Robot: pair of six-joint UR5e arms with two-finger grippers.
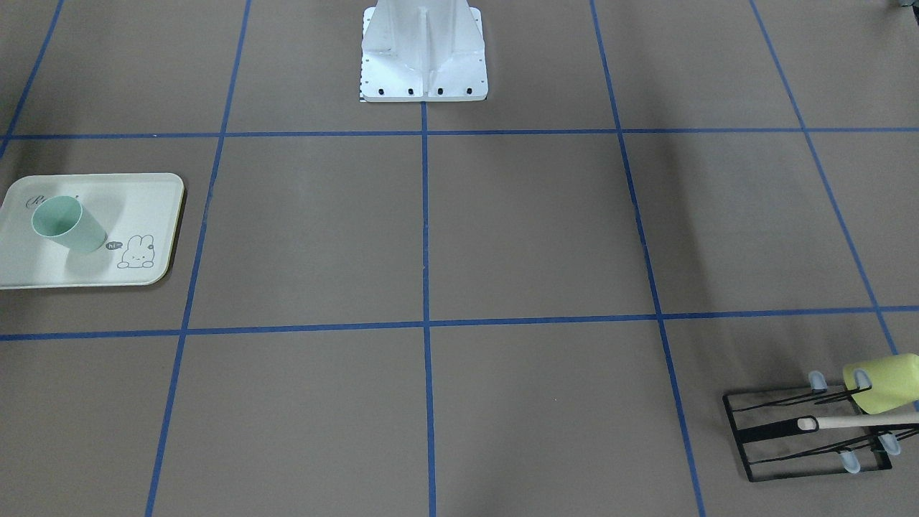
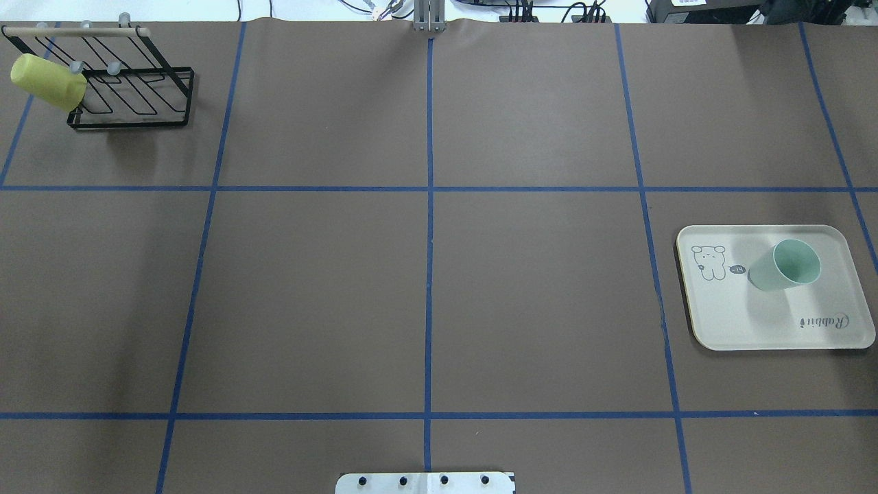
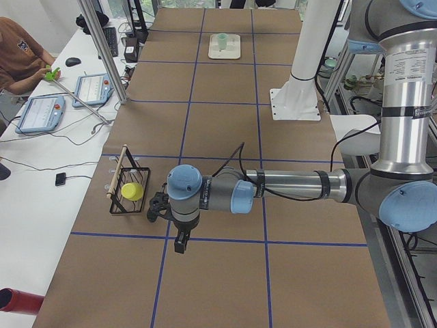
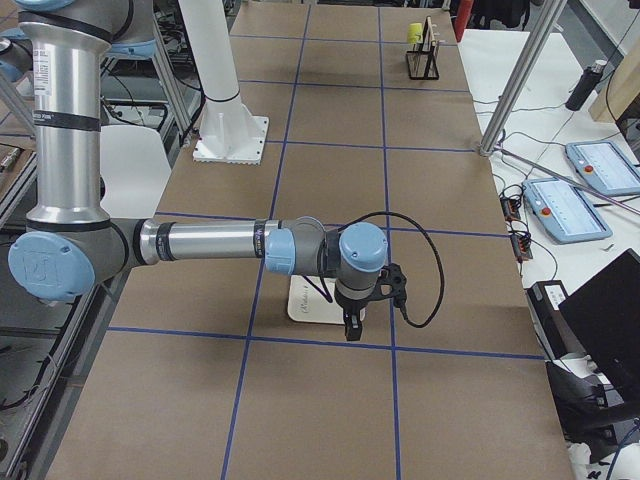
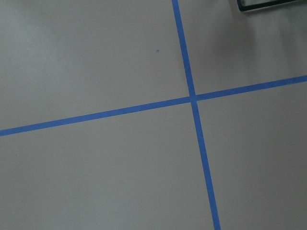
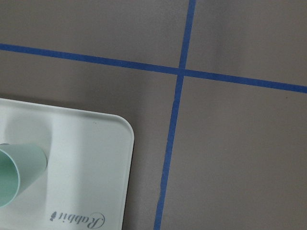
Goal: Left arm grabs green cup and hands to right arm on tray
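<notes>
In the left-side view, the near, grey-silver left arm (image 3: 293, 184) reaches out low over the brown paper-covered table (image 2: 535, 302). Its black two-finger left gripper (image 3: 179, 244) points down, well apart from the cup. It is too small and dark here to tell if the fingers are spread or pressed together. Its wrist camera sees only paper, crossing blue tape lines (image 5: 193, 99) and a cut-off corner of the black wire rack (image 5: 264, 5). In the right-side view, the grey-silver right arm (image 4: 200, 243) hangs its black right gripper (image 4: 351, 328) near the cream-white rectangular tray (image 4: 305, 308). This arm covers most of the tray and hides the cup, and I cannot tell the fingers' state here either. From overhead, the white base plate (image 2: 425, 482) is cut by the near edge. Further out on the right, the pale mint-green plastic cup (image 2: 785, 265) stands upright, mouth up, on the tray, between the bunny drawing and the "Rabbit" script. No gripper touches it. In the far left corner a brighter yellow-green cup (image 2: 46, 82) hangs on the wire rack, whose pegs are hard to make out.
</notes>
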